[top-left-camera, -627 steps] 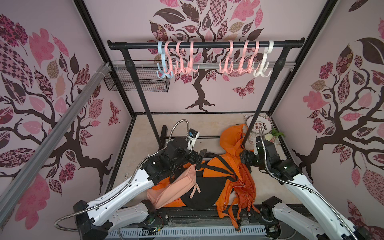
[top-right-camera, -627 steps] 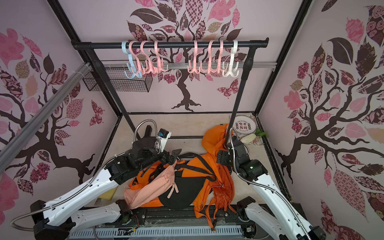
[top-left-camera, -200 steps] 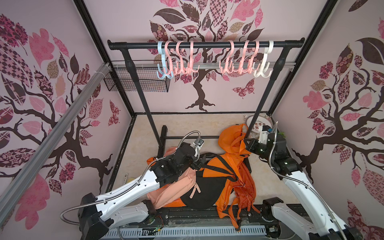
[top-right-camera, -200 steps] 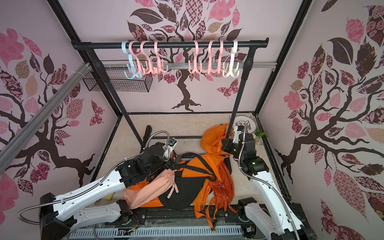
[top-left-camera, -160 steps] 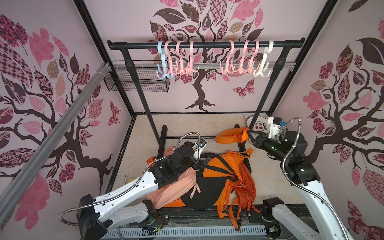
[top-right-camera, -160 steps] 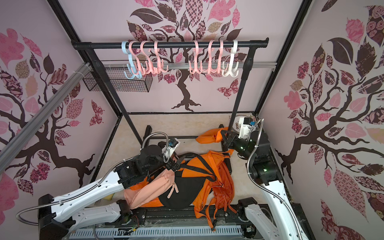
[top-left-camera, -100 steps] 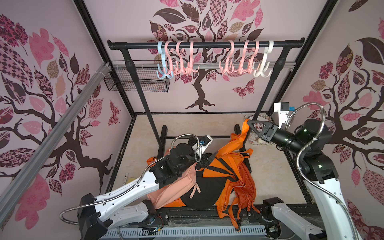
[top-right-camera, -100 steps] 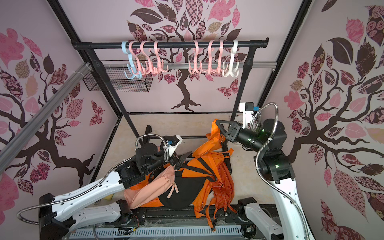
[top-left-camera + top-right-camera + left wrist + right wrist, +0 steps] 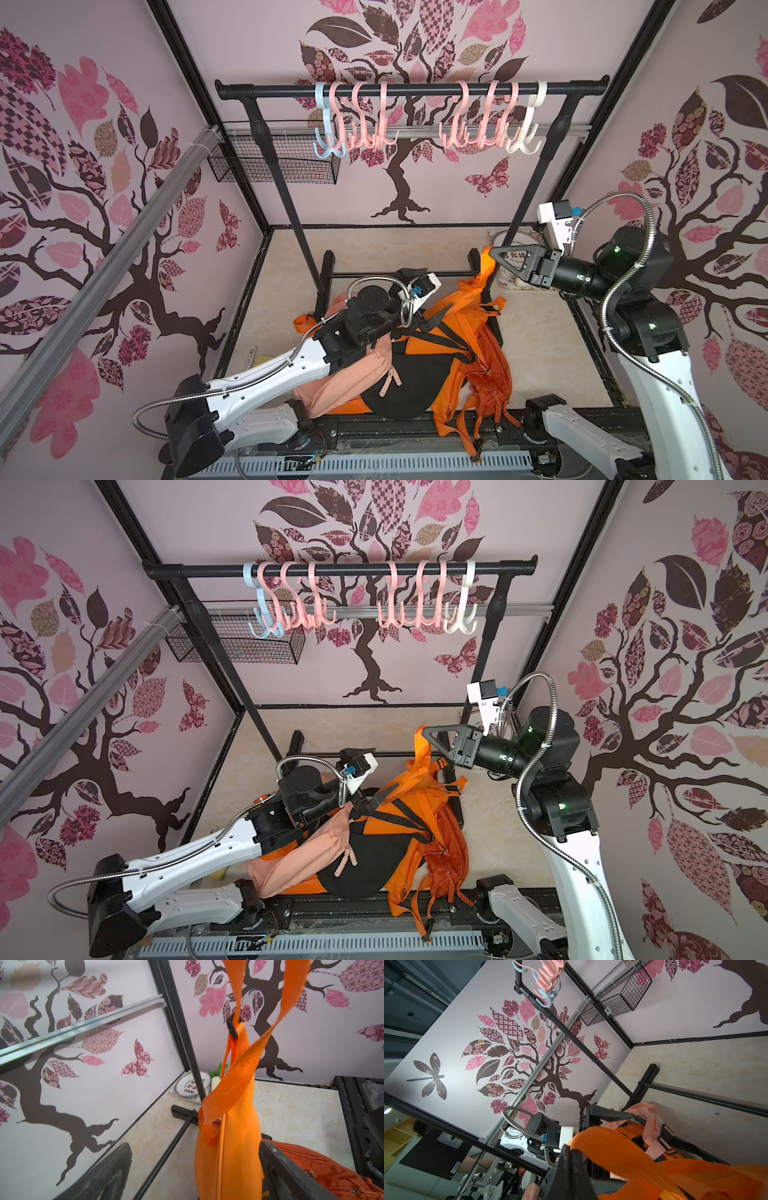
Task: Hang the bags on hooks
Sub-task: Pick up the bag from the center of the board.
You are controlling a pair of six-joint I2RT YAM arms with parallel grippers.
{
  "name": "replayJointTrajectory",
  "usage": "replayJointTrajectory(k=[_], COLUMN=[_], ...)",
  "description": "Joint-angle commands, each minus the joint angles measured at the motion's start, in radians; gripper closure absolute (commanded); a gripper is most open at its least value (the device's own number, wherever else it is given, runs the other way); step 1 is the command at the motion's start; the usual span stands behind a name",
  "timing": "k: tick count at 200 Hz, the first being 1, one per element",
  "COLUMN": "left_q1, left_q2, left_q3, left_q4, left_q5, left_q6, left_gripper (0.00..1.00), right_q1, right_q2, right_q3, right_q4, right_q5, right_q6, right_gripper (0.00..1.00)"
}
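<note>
Rack (image 9: 409,89): unmoved at the back, rail high up. Nothing hangs on it but hooks.

Bag (image 9: 469,332): orange. A second ago it was slumped in a heap on the floor (image 9: 374,249). Now its top end is drawn up into a peak toward the right, but the body is still down, lying partly under a pink bag (image 9: 345,382).

Right gripper (image 9: 492,252): the big change. It was low at the bag's top a second ago and has swung up and out. Jaws are pressed together, pinching the strap.

Left gripper (image 9: 428,323): has moved to the right and turned, and sits low by the bag's middle. Jaws are spread wide. In its wrist view the raised orange fabric stands between the two fingers (image 9: 280,1167), and neither visibly clamps it.

Strap (image 9: 422,750): orange webbing, now pulled taut and near upright from the bag to the right jaws. It looks like the top carry loop.

Hooks (image 9: 478,124): pink, one blue, one white, all empty and well above the strap.

Reading: the lift has begun and the grip is holding. Most of the bag's weight has still to leave the floor, and the loop must open enough to slip over a hook tip. It may twist or slip as the load comes on.
</note>
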Motion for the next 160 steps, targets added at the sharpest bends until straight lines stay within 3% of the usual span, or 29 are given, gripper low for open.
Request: replayJointTrajectory(k=[1,74,100,142,160], left_q1=[-0.002,-0.002,-0.002,-0.031,-0.047], left_q2=[0.054,0.231,0.231,0.183,0.166], left_q3=[-0.012,0.084,0.090,0.093,0.089], left_q4=[0.093,0.259,0.313,0.287,0.256], left_q5=[0.017,0.023,-0.009,0.063,0.132], left_q6=[0.049,0.043,0.025,-0.114,-0.136], left_gripper=[0.02,0.04,0.06,0.11,0.11], right_q1=[0.003,0.007,0.009,0.008,0.008], right_q2=[-0.022,-0.088,-0.111,-0.083,-0.084], right_q3=[-0.001,-0.078,-0.098,-0.043,-0.034], right_q4=[0.049,0.099,0.025,-0.183,-0.203], right_q5=[-0.059,-0.132,-0.108,0.129,0.161], right_q6=[0.023,0.072,0.011,-0.141,-0.151], right_gripper=[1.00,1.00,1.00,1.00,1.00])
